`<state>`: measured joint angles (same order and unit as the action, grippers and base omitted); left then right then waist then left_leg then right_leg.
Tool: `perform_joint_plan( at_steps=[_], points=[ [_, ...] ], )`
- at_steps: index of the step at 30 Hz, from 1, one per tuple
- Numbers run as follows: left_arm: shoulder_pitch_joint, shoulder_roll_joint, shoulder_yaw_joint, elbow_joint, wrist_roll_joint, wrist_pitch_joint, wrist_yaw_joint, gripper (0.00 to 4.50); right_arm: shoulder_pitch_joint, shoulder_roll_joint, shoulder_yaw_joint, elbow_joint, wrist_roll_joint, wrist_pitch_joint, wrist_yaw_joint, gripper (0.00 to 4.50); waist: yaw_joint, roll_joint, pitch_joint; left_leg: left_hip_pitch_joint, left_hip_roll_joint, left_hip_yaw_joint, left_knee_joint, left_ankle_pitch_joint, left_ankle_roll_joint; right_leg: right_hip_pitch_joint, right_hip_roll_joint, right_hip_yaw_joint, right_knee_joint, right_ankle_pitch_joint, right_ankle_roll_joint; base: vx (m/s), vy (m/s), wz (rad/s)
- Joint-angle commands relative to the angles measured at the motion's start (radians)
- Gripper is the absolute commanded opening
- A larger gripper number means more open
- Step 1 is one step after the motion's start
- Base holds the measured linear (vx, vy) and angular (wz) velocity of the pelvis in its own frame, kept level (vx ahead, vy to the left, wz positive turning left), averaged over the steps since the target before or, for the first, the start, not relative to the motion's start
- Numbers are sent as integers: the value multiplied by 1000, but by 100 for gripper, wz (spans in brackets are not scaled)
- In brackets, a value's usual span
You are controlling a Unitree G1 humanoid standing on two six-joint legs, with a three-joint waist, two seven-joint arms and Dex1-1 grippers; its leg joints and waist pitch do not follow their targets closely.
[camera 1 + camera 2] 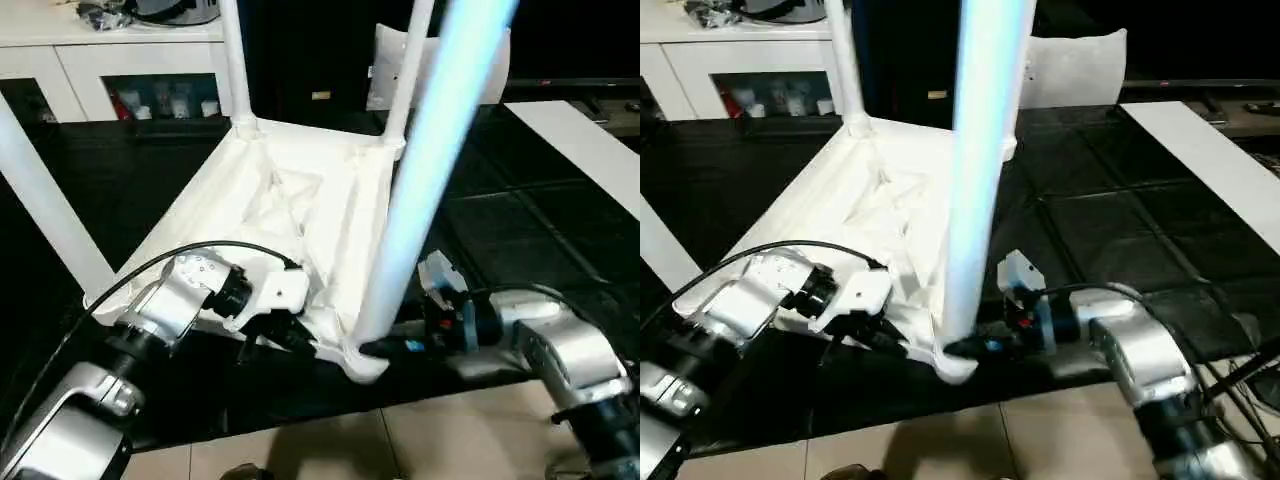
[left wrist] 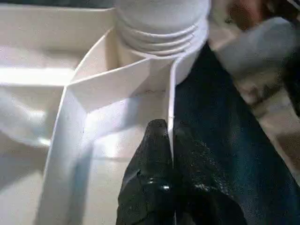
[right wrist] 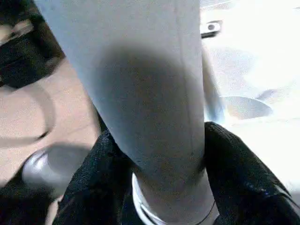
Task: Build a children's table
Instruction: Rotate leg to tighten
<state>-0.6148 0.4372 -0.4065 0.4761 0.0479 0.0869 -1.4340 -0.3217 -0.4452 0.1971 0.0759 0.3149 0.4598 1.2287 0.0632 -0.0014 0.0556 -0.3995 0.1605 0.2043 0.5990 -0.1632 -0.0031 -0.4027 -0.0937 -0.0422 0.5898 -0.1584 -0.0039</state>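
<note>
The white plastic rectangular table top (image 1: 290,200) is lying upside down on a work table covered with a black sheet, its ribbed underside facing up and its long axis running from the near corner by the robot away toward a white cabinet with glass doors (image 1: 110,70). Long white tapered tube legs are standing up from its round corner sockets: two at the far corners (image 1: 236,70), one leaning out at the left side (image 1: 45,200), and the nearest leg (image 1: 425,170) rising steeply from the near corner socket (image 1: 362,360), tilting slightly toward the right as it climbs.

The left pincer (image 1: 285,335) is pinching the thin upright rim of the top close beside that near socket; in the left wrist view its two black fingers (image 2: 150,187) are pressing together on the wall, all but closed, with the threaded foot of the leg (image 2: 161,28) just beyond. The right pincer (image 1: 385,347) is closing around the base of the nearest leg, a textured black finger (image 3: 239,173) sitting on each side of the smooth tube, partly open at the tube's width.

A grey-white pillow (image 1: 1075,65) is standing behind the top. Pale floor tiles (image 1: 450,440) are showing at the work table's near edge.
</note>
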Motion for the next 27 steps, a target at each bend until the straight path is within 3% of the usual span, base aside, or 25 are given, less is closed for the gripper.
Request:
perform_joint_plan(
  at_steps=[1,2,3,4,5,6,7,10,11,12,13,14,16,17,18,19,20,21,22,23,24,25,26,27],
  points=[
    [7,-95,23,-86,-23,111,139,0,-6,96,27,-32,-29,46,-170,205,-16,-4,-62,39,71,-36,-83,-352,-37,20,-61,37,-69,-416,-190,0,0,0],
    [14,-120,33,-105,-10,160,199,0,-11,145,17,-19,-57,62,-261,205,-23,-6,-58,36,69,-39,-85,-375,-50,18,-60,35,-73,-460,-178,0,0,0],
    [22,-154,46,-129,0,226,266,0,-19,204,4,-1,-95,70,-374,204,-43,-13,-54,48,60,-47,-76,-456,-79,6,-64,26,-92,-638,-121,0,0,0],
    [22,-155,46,-129,0,227,267,0,-19,205,4,-1,-95,70,-375,203,-43,-13,-54,48,60,-47,-76,-456,-79,6,-64,26,-92,-638,-121,-54,-2,-11],
    [24,-158,47,-134,0,238,273,0,-18,210,3,-2,-100,69,-387,202,-59,-15,-53,37,56,-59,-75,-467,-82,17,-69,17,-99,-709,-83,0,0,0],
    [25,-183,54,-140,12,263,318,0,-23,250,-10,9,-113,87,-457,201,-74,-8,-53,37,59,-65,-80,-500,-85,16,-63,11,-104,-712,-68,0,0,0],
    [25,-202,58,-143,20,286,351,0,-28,281,-22,17,-124,101,-514,199,-92,-6,-52,34,60,-68,-86,-538,-91,15,-57,9,-102,-678,-78,0,0,0],
    [19,-276,83,-155,54,374,493,0,-48,388,-64,41,-179,132,-729,199,-118,-2,-54,40,58,-74,-87,-595,-95,16,-55,-2,-108,-638,-91,0,0,0],
    [15,-302,96,-160,64,400,544,0,-56,422,-80,48,-195,138,-793,199,-126,-1,-51,49,56,-74,-82,-623,-96,4,-55,-5,-117,-644,-94,0,0,0],
    [12,-317,106,-160,68,411,573,0,-60,438,-89,53,-202,139,-824,199,-135,4,-48,59,52,-76,-75,-654,-97,-2,-53,-17,-131,-673,-80,0,0,0],
    [0,-359,134,-157,71,435,645,0,-67,476,-107,63,-213,114,-879,199,-142,5,-47,70,49,-78,-69,-678,-92,-2,-51,-32,-144,-692,-61,-51,2,2],
    [-4,-369,140,-155,72,438,662,0,-69,483,-109,65,-215,99,-889,199,-150,13,-44,79,52,-84,-73,-720,-90,3,-45,-49,-150,-668,-52,0,0,0],
    [-6,-374,140,-159,72,441,672,0,-69,484,-106,65,-217,81,-895,199,-154,23,-38,67,67,-91,-102,-780,-99,25,-36,-59,-133,-585,-55,0,0,0],
    [-6,-377,137,-162,72,444,676,0,-70,486,-106,66,-220,67,-899,233,-149,40,-39,37,97,-96,-158,-843,-120,71,-26,-50,-46,-395,-82,0,0,0],
    [-5,-373,130,-165,73,436,669,0,-68,495,-120,59,-205,63,-901,254,-139,23,-38,51,83,-65,-167,-845,-131,40,-24,-31,-45,-314,-115,0,0,0],
    [-5,-361,120,-166,75,424,656,0,-66,494,-126,49,-198,55,-892,270,-141,15,-38,68,60,-58,-132,-815,-124,15,-35,-24,-87,-441,-109,0,0,0],
    [-6,-350,114,-164,75,410,643,0,-63,492,-130,38,-194,52,-883,273,-142,-1,-40,87,35,-53,-86,-752,-106,-8,-56,-21,-127,-596,-89,0,0,0],
    [-5,-346,111,-165,78,407,639,0,-61,493,-133,32,-196,51,-883,278,-143,-13,-36,89,8,-57,-6,-553,-51,-14,-104,-32,-188,-858,-15,0,0,0],
    [-6,-338,115,-165,76,404,631,0,-56,483,-134,21,-194,44,-867,289,-141,-6,-37,64,10,-63,-4,-460,-36,15,-120,-34,-188,-907,5,44,2,-18],
    [-7,-328,120,-166,71,400,619,0,-49,470,-137,7,-187,37,-849,313,-136,6,-43,7,32,-80,-50,-381,-32,63,-114,-39,-153,-837,14,97,26,-22],
    [-7,-323,120,-167,68,398,613,0,-47,465,-139,3,-184,36,-843,318,-134,25,-53,21,58,-91,-75,-423,-51,50,-85,-43,-130,-656,-25,97,26,-22],
    [-6,-321,120,-168,67,397,611,0,-46,463,-139,2,-183,37,-843,322,-139,28,-60,29,71,-95,-87,-453,-63,44,-69,-37,-107,-446,-90,55,23,-1],
    [-5,-316,119,-168,66,392,605,0,-43,455,-140,-1,-180,34,-836,322,-140,25,-60,27,72,-92,-91,-454,-64,42,-65,-32,-98,-365,-122,0,0,0],
    [1,-282,113,-165,62,365,563,0,-26,405,-151,-20,-161,27,-787,332,-136,15,-58,20,63,-78,-91,-449,-38,48,-67,-26,-90,-300,-169,0,0,0]
  ],
)
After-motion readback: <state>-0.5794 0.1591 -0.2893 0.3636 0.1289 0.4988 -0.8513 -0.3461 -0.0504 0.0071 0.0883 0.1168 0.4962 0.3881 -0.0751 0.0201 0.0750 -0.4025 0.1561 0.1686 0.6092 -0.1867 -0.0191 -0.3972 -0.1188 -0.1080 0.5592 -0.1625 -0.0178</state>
